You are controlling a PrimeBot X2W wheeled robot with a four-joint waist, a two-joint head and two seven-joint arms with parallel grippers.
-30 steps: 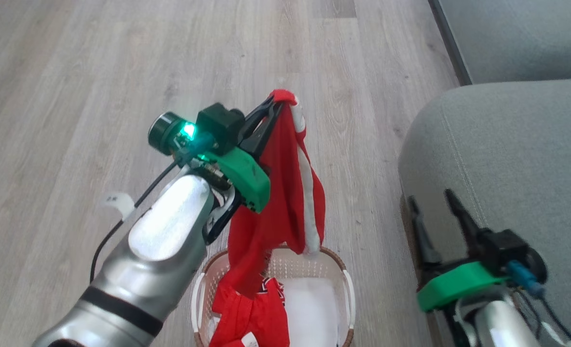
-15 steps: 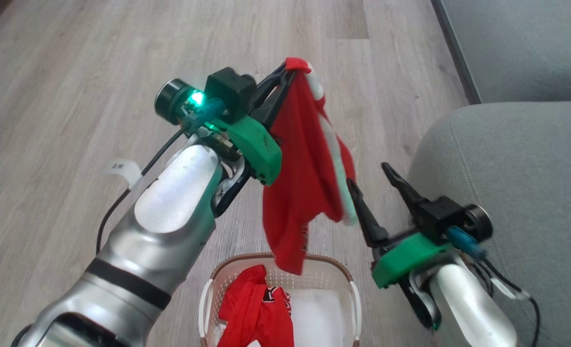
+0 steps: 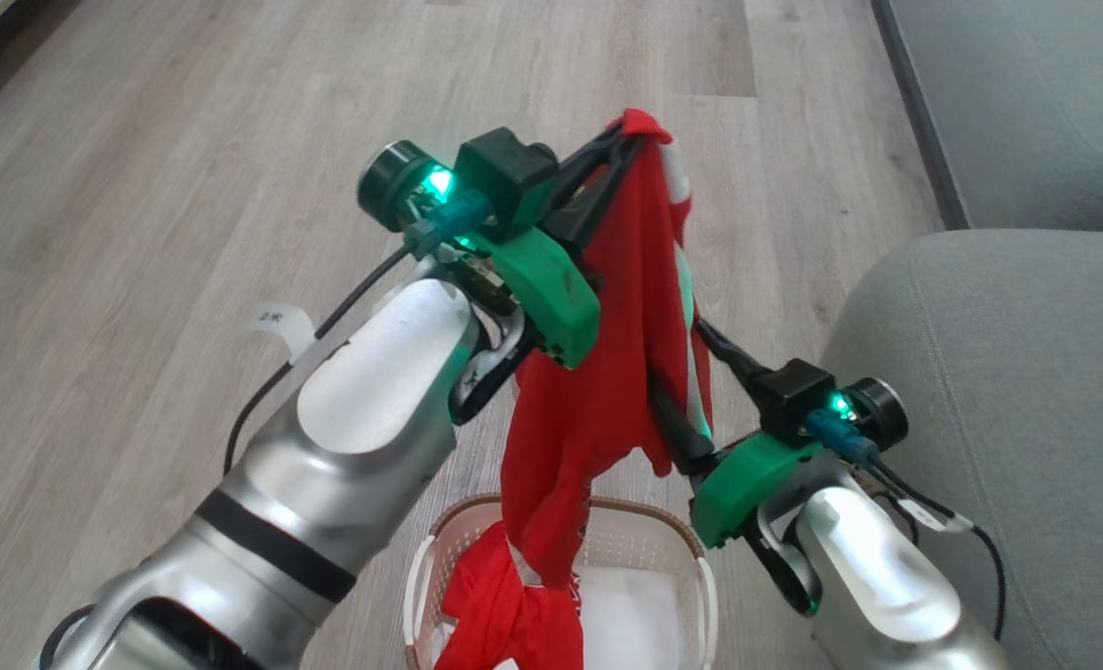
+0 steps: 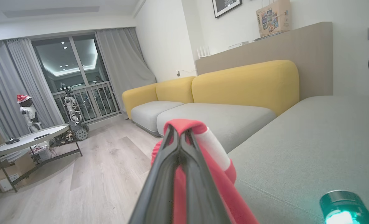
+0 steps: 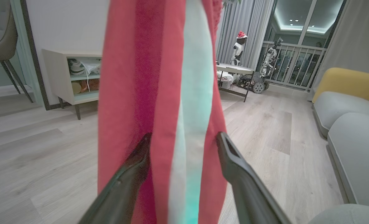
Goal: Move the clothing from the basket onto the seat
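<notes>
The clothing I'm carrying is a bright red piece of thin fabric with a white stripe. It hangs in long folds above the basket, which sits at 6 o'clock in my head view. My left jaws are pinched tight on its top edge at 12 o'clock. My right jaws stand wide apart lower down, one finger on either side of the hanging cloth, not clamped on it. A second red garment lies crumpled in the basket's left half. The seat, grey-green with a stitched seam, is at 3 o'clock, near the basket. The basket stands on a pale wood-plank floor. My left wrist view shows yellow sofa backs and grey curtains.
</notes>
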